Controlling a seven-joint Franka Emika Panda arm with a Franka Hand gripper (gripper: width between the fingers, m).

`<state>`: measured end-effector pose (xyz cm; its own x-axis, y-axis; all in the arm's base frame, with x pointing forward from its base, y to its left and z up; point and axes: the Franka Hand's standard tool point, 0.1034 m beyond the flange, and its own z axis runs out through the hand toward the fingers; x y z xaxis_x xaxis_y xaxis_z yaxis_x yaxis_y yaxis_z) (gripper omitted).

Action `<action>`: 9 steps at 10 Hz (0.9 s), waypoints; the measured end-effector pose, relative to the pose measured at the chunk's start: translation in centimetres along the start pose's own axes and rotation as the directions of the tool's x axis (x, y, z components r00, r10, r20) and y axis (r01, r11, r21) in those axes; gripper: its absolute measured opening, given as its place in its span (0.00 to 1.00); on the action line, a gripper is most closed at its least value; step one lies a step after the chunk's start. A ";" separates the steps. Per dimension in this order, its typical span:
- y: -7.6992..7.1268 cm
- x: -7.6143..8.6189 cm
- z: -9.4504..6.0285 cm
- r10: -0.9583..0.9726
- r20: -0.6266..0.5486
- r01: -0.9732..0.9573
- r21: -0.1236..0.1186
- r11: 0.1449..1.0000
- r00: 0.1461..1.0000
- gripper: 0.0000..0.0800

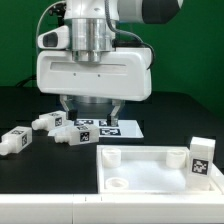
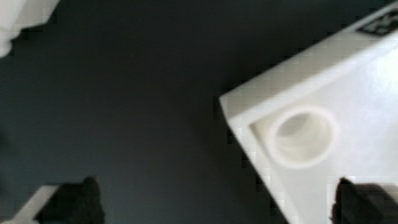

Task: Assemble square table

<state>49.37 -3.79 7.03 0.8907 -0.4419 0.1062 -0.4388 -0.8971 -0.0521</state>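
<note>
Three loose legs (image 1: 68, 133) lie scattered on the black tabletop (image 1: 170, 115) at the exterior view's left, within easy reach of the arm (image 1: 95, 60). A fourth leg (image 1: 202, 160) stands upright at the right edge of the square panel (image 1: 150, 172), seemingly seated in a corner socket. The arm hangs in front of the marker board (image 1: 104, 128), just by the panel's left edge. A green backdrop (image 1: 15, 40) closes off the room.

From the wrist, the jaws stand wide apart with nothing between them. They are poised over dark matte tabletop beside a panel corner whose empty round socket (image 2: 299, 135) awaits a leg. Blur hides finer detail.
</note>
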 end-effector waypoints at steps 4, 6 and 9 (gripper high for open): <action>-0.2 -0.4 0.1 -0.542 0.016 0.542 -0.027 0.840 0.840 0.81; -0.7 -1.1 0.2 -0.768 0.049 0.769 -0.005 0.639 0.638 0.81; -0.3 -1.1 0.2 -0.849 0.060 0.850 0.000 0.526 0.525 0.81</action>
<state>48.60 -3.04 6.69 0.8475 0.5292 0.0407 0.5264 -0.8479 0.0633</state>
